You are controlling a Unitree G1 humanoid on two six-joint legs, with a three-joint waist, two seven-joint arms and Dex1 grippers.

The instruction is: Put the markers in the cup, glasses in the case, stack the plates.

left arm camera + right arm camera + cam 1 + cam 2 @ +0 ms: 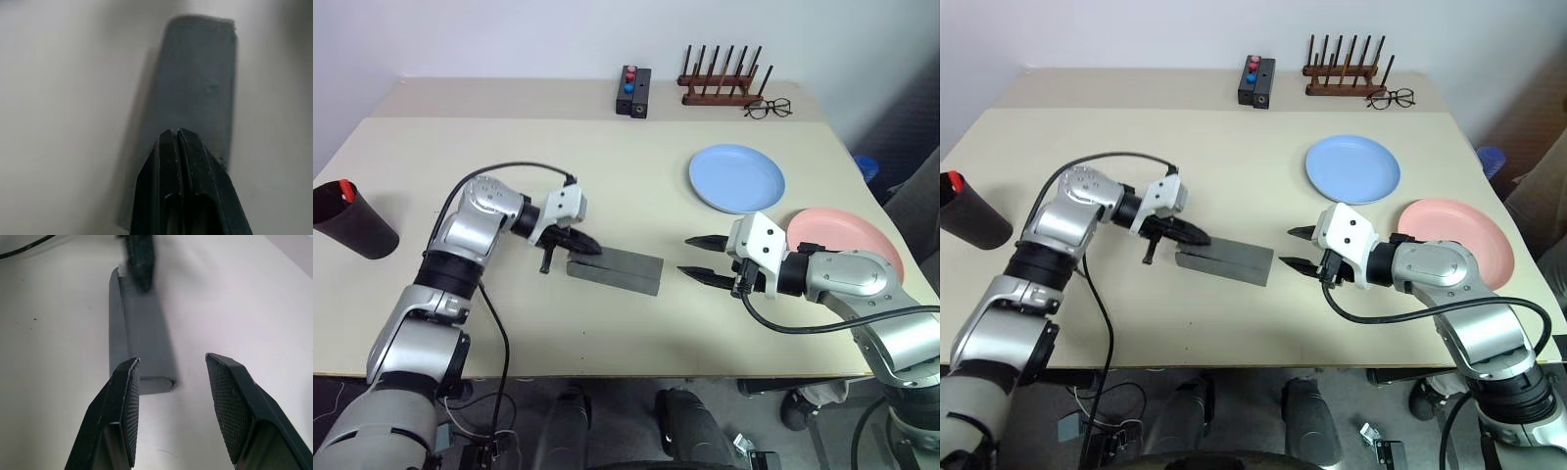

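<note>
Your left gripper (pixel 590 247) has its fingers pressed together, empty, tips at the near-left end of the grey case (pixel 616 269), which lies closed mid-table; the right gripper (pixel 698 259) hangs spread and empty just off its other end. Watch it: a push w/ closed tips could skid the case toward the right gripper or off the front edge. Plates aren't stacked: blue plate (pixel 737 177) and pink plate (pixel 847 235) look barely apart, and the cup (pixel 352 223) w/ a red-capped marker (pixel 345 188) sits far left.
</note>
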